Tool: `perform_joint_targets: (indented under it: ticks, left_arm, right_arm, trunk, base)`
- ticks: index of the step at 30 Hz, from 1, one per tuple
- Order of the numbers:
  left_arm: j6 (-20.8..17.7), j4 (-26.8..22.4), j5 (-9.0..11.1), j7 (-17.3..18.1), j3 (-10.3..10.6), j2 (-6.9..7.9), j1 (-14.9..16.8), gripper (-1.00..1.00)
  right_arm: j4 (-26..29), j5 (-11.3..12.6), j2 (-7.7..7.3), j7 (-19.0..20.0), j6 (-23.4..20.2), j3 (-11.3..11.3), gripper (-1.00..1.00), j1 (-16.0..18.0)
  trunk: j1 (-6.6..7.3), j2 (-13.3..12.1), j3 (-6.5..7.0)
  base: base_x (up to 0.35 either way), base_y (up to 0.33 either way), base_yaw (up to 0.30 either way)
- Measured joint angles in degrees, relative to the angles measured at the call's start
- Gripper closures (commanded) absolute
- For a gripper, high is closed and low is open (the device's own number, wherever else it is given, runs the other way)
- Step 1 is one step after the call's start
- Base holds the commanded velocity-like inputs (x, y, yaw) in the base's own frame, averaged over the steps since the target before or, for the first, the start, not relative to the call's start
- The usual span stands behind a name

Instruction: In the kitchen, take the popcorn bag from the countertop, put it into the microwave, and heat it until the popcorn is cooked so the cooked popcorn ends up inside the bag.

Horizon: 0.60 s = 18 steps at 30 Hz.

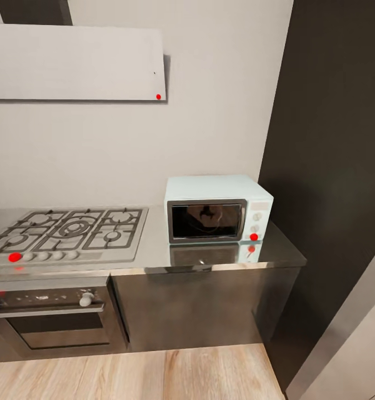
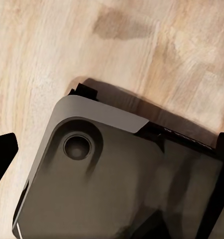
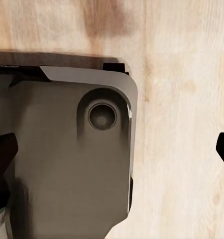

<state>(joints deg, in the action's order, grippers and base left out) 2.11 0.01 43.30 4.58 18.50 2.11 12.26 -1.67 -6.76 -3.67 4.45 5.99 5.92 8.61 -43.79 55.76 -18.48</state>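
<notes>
Our left gripper (image 2: pixel 112 159) and right gripper (image 3: pixel 117 149) each show dark fingertips at opposite picture edges, spread wide, nothing between them. Beneath both we see the robot's grey base (image 3: pixel 67 159) over the wood floor (image 2: pixel 42 50). Ahead, the microwave (image 1: pixel 216 208) sits door closed on the countertop (image 1: pixel 154 253) (right end, beside the gas hob (image 1: pixel 68 230)); a built-in oven (image 1: pixel 48 319) lies below the hob.
</notes>
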Motion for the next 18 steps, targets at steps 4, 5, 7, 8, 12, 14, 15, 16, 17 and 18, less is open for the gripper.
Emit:
perform_joint_targets:
  ticks: [4, 5, 7, 8, 12, 14, 15, 16, 17, 18]
  left_arm:
    - [0.00, 0.00, 0.00, -0.06, 0.00, 0.00, 0.00, -1.00]
    - [0.00, 0.00, 0.00, -0.07, 0.00, -0.01, 0.00, -1.00]
    - [-0.01, -0.01, 0.00, -0.07, 0.00, -0.06, 0.00, -1.00]
    - [-0.02, -0.01, 0.00, -0.06, 0.00, -0.07, 0.00, -1.00]
    - [-0.02, -0.01, 0.00, -0.08, 0.00, -0.07, 0.00, -1.00]
    - [-0.02, -0.01, 0.00, -0.08, -0.07, -0.06, 0.00, -1.00]
    - [-0.02, -0.01, 0.00, -0.08, -0.08, -0.05, 0.00, -1.00]
    - [-0.02, -0.01, 0.00, -0.08, -0.07, -0.05, 0.00, -1.00]
    - [-0.02, -0.02, 0.00, -0.09, -0.07, -0.02, -0.01, -1.00]
    - [-0.01, -0.02, 0.02, -0.09, -0.08, -0.01, -0.01, -1.00]
  right_arm:
    - [0.00, -0.03, -0.05, 0.08, -0.12, 0.00, -1.00, 0.01]
    - [0.00, -0.03, -0.07, 0.08, -0.12, 0.00, -1.00, 0.01]
    - [0.00, -0.04, -0.05, 0.07, -0.20, 0.00, -1.00, -0.01]
    - [0.00, -0.04, -0.02, 0.07, -0.23, 0.00, -1.00, -0.02]
    - [0.00, -0.04, 0.00, 0.06, -0.42, -0.01, -1.00, 0.00]
    - [0.00, 0.04, 0.01, 0.00, -0.43, 0.00, -1.00, 0.00]
    - [0.00, 0.05, 0.01, -0.01, -0.43, 0.00, -1.00, 0.01]
    - [0.00, 0.05, 0.01, -0.01, -0.44, 0.00, -1.00, 0.01]
    - [0.00, 0.05, -0.04, -0.02, -0.40, 0.00, -1.00, 0.02]
    - [0.00, 0.05, -0.02, -0.01, -0.39, 0.01, -1.00, 0.02]
  trunk:
    - [0.00, 0.00, 0.00]
    - [0.00, 0.00, 0.00]
    - [0.00, 0.00, 0.00]
    - [0.00, 0.00, 0.00]
    - [0.00, 0.00, 0.00]
    - [0.00, 0.00, 0.00]
    - [0.00, 0.00, 0.00]
    - [0.00, 0.00, 0.00]
    - [0.00, 0.00, 0.00]
    - [0.00, 0.00, 0.00]
  base:
    - [0.000, -0.006, 0.000]
    - [0.000, -0.103, 0.000]
    - [0.000, -0.157, 0.000]
    - [0.000, -0.195, 0.000]
    - [0.000, -0.207, 0.000]
    - [0.000, -0.209, 0.000]
    - [0.000, -0.203, 0.018]
    - [0.000, -0.162, 0.127]
    - [0.000, -0.086, 0.195]
    - [0.000, -0.055, 0.221]
